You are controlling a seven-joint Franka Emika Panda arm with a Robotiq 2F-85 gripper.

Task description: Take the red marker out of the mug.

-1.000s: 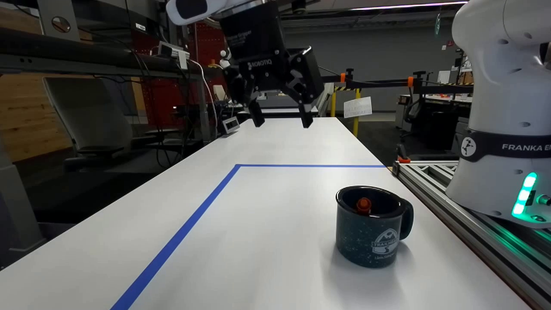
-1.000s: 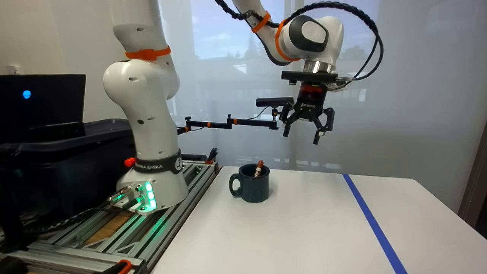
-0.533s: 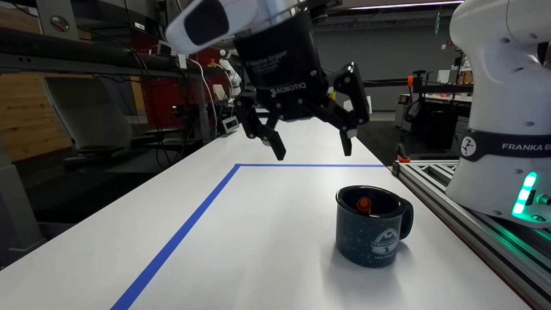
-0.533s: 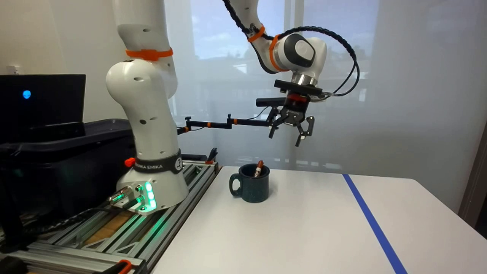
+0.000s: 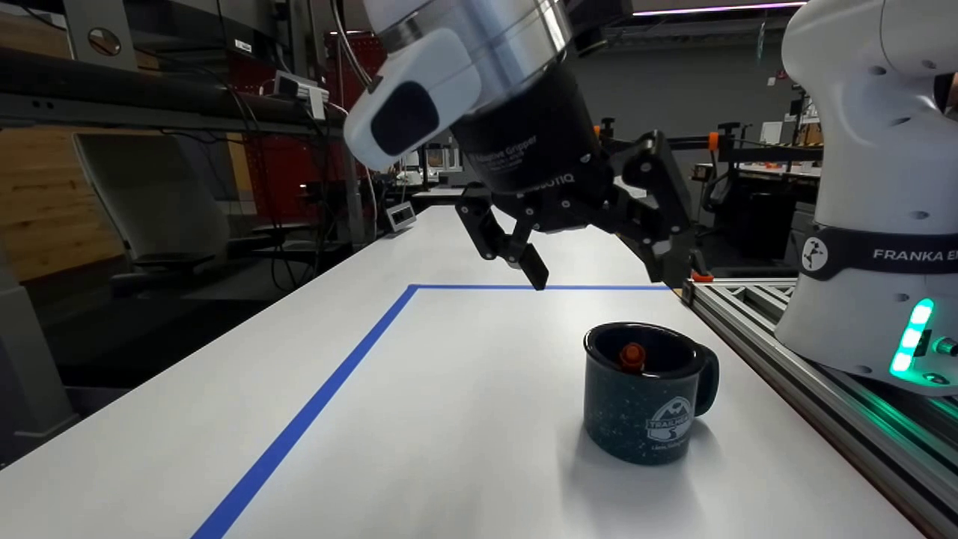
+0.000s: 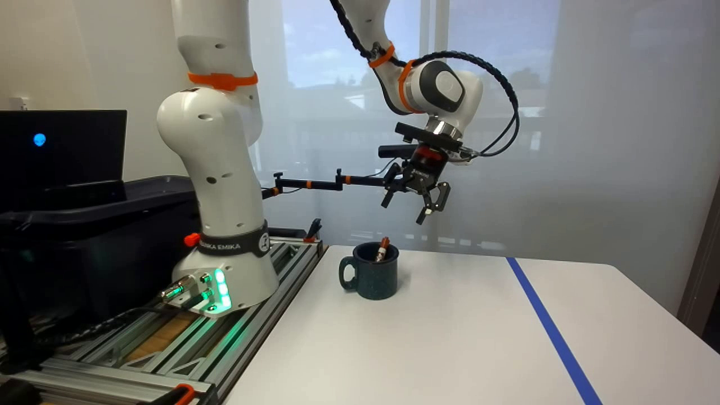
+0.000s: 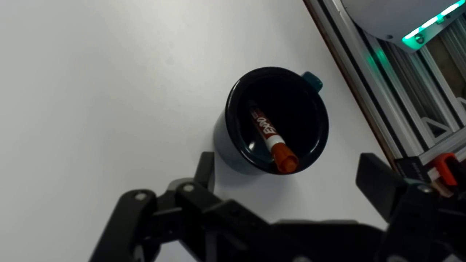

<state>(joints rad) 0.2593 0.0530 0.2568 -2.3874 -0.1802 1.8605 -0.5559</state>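
- In an exterior view: set low over the table point(image 5: 449, 449), facing along its length; mug point(image 5: 636, 412) near, lower right; robot base point(image 5: 883, 314) at right edge.
- In an exterior view: set farther from the mug, facing a window point(image 6: 315, 56); robot base on the left.
- Wrist view: close above the mug, looking steeply down into it; gripper point(image 7: 286, 162) along the bottom edge, robot base top right.
- Both exterior views share table, mug, robot base and gripper, from roughly opposite sides.
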